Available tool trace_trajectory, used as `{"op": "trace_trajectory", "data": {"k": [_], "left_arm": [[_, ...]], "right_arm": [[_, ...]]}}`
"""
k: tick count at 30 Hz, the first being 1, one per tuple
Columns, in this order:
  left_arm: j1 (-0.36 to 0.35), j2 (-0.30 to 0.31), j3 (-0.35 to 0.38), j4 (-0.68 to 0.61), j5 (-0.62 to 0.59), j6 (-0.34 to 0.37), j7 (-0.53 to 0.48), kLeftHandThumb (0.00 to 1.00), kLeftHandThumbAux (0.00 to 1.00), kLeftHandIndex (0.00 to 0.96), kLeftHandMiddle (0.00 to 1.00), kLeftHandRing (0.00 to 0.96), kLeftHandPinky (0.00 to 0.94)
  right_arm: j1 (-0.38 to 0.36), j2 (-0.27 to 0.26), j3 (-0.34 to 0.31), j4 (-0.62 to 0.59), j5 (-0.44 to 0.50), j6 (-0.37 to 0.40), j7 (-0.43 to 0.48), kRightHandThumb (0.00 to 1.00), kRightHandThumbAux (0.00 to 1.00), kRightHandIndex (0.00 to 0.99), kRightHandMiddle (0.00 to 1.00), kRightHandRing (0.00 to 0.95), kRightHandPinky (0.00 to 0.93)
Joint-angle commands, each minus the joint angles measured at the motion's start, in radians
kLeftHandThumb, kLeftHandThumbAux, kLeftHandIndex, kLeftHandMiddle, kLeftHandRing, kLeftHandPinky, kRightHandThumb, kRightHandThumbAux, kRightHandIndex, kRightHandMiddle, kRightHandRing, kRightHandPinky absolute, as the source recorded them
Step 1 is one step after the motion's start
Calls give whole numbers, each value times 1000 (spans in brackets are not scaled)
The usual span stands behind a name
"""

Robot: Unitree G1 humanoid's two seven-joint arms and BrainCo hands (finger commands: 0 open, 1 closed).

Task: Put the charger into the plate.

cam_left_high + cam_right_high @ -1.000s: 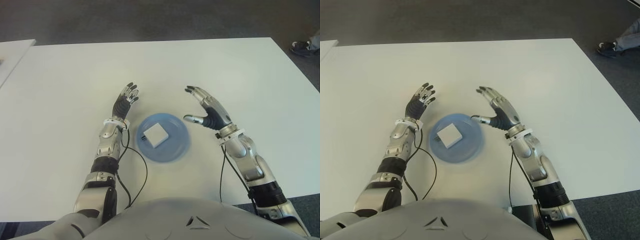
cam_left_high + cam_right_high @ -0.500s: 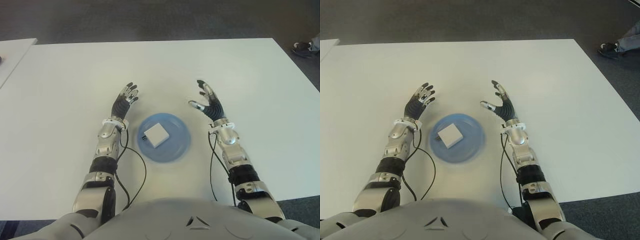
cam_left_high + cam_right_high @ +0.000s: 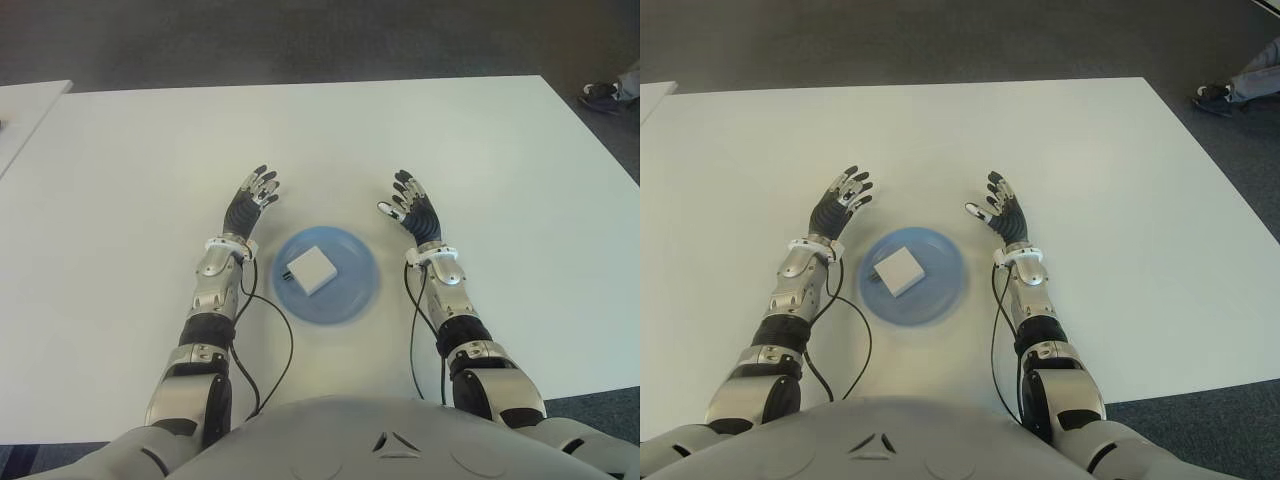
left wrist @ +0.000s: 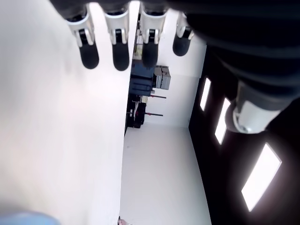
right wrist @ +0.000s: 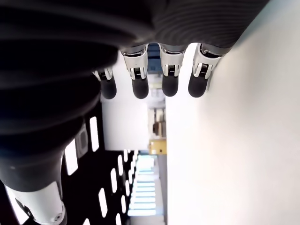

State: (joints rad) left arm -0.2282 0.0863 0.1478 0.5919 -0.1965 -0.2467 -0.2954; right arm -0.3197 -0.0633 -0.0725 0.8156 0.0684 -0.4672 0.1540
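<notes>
**Op:** I see the flat white square charger [image 3: 310, 269] lying inside the round blue plastic plate [image 3: 355, 299], near the desk's front edge and about midway along it. From how things lie, I judge the placing done.

**Obs:** Hands?

**Op:** Left hand [image 3: 249, 203] just off the plate's left rim, right hand [image 3: 413, 209] off its right rim; both with fingers spread wide, holding nothing. Both wrist views show straight fingers [image 4: 120, 49] with dark rubbery tips and the tabletop and the room beyond.

**Obs:** What's left to do well?

**Op:** Only clearing away, I think. I'd pull both arms back along their own sides, never over the plate: it looks light and smooth, and the white matte desk [image 3: 140, 150] offers little grip, so a brushed rim could slide it. Black cables [image 3: 283, 350] trail beside the plate; I'd watch those.

**Obs:** Charger texture?

**Op:** Smooth, hard-edged casing, with a small dark part at one corner.
</notes>
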Motion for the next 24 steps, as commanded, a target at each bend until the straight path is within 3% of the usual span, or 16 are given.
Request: {"op": "trace_trajectory", "data": {"k": [1, 24], "left_arm": [[13, 2, 1, -1, 5, 7, 9, 16, 516, 9, 132, 146, 172], [20, 3, -2, 13, 15, 7, 17, 9, 493, 6, 127, 141, 168]], "right_arm": [[50, -1, 2, 48, -4, 81, 7, 52, 721, 7, 17, 0, 0], [34, -33, 2, 118, -12, 93, 39, 38, 674, 17, 40, 17, 16]]}}
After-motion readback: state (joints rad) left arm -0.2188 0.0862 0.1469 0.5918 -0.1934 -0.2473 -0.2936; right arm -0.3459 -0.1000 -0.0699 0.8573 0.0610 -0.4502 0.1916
